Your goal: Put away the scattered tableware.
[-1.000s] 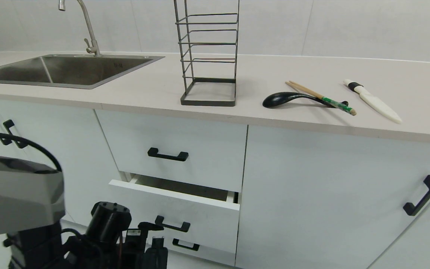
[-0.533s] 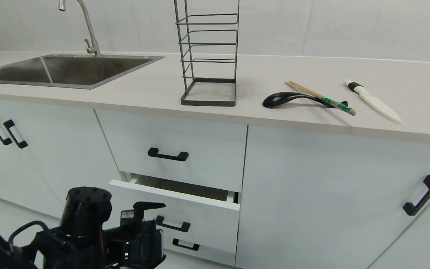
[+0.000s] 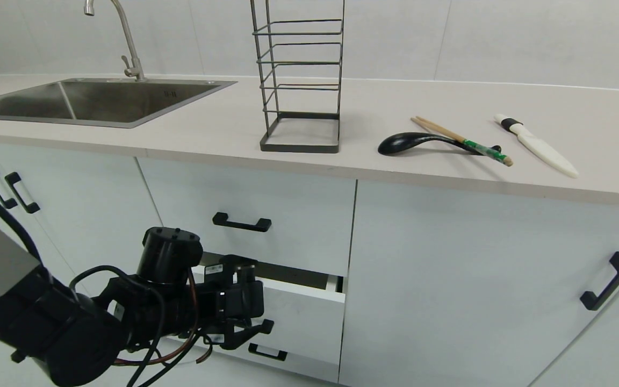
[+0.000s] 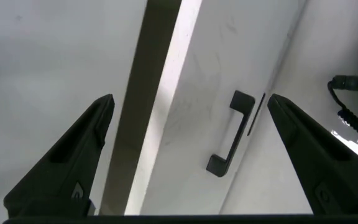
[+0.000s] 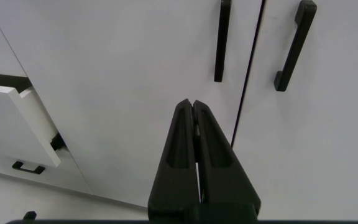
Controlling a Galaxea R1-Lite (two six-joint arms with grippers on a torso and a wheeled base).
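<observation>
Just ahead of left claw (image 4: 190, 104), spread wide, empty: handle (image 4: 229, 134) of part-open drawer (image 3: 299, 303). Spoon (image 3: 401, 143), chopsticks (image 3: 462, 141), knife (image 3: 538, 145) lie on counter (image 3: 207, 129), up and right of claw, chopsticks across spoon, knife apart. Right claw (image 5: 193, 109) pinched closed, empty. Nothing stowed yet; all three left.

Bright, even, diffuse light from above. Soft short shadows under the spoon (image 3: 398, 144), chopsticks (image 3: 462, 141) and knife (image 3: 538, 145) on the counter (image 3: 207, 129). Faint soft sheen on the sink (image 3: 116, 99) steel. Drawer (image 3: 304, 317) gap dark. Cabinet fronts (image 3: 476, 269) lit flat, shaded under the counter lip. Head view bends straight lines near its edges.
</observation>
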